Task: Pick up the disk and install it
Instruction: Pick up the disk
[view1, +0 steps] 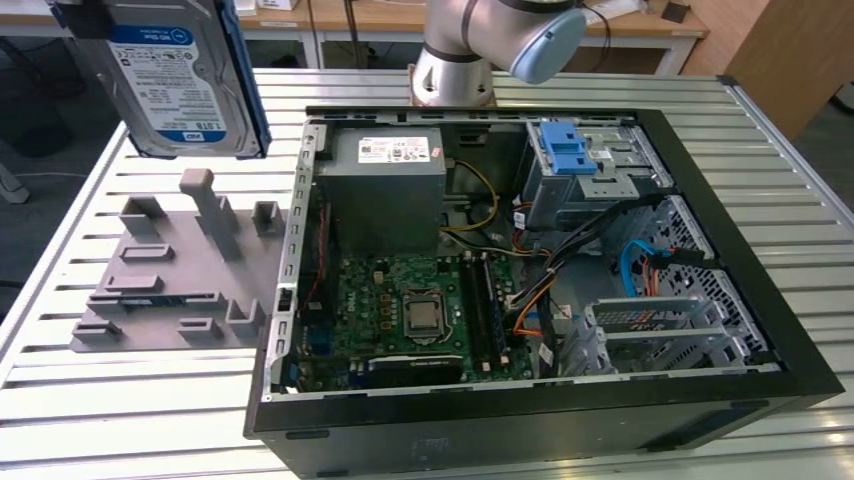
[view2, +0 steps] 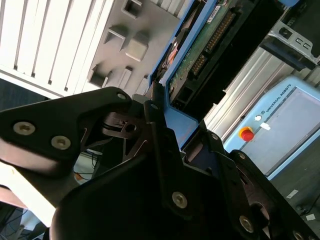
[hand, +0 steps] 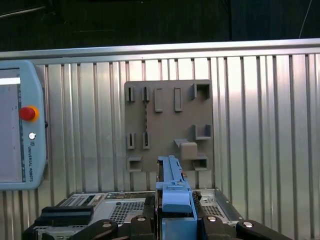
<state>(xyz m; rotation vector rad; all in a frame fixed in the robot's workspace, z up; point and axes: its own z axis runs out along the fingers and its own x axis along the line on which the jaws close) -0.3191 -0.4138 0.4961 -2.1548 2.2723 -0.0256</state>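
The disk (view1: 174, 85), silver with a white-and-blue label and a blue carrier, hangs upright in the air at the exterior view's top left, above the grey fixture plate (view1: 174, 270). In both wrist views my gripper (hand: 172, 222) is shut on the disk's blue carrier edge (hand: 173, 192). The second wrist view shows the disk's green circuit-board side (view2: 200, 50) beyond the black fingers (view2: 155, 120). The silver drive cage with a blue latch (view1: 587, 160) sits in the open computer case (view1: 747, 330), well to the exterior view's right of the disk.
A grey power supply box (view1: 387, 190), motherboard (view1: 414, 310) and loose cables (view1: 627, 260) lie inside the case. The slatted metal table (view1: 120, 400) carries the fixture plate (hand: 167, 125). A teach pendant (hand: 22, 130) lies on the table beside it.
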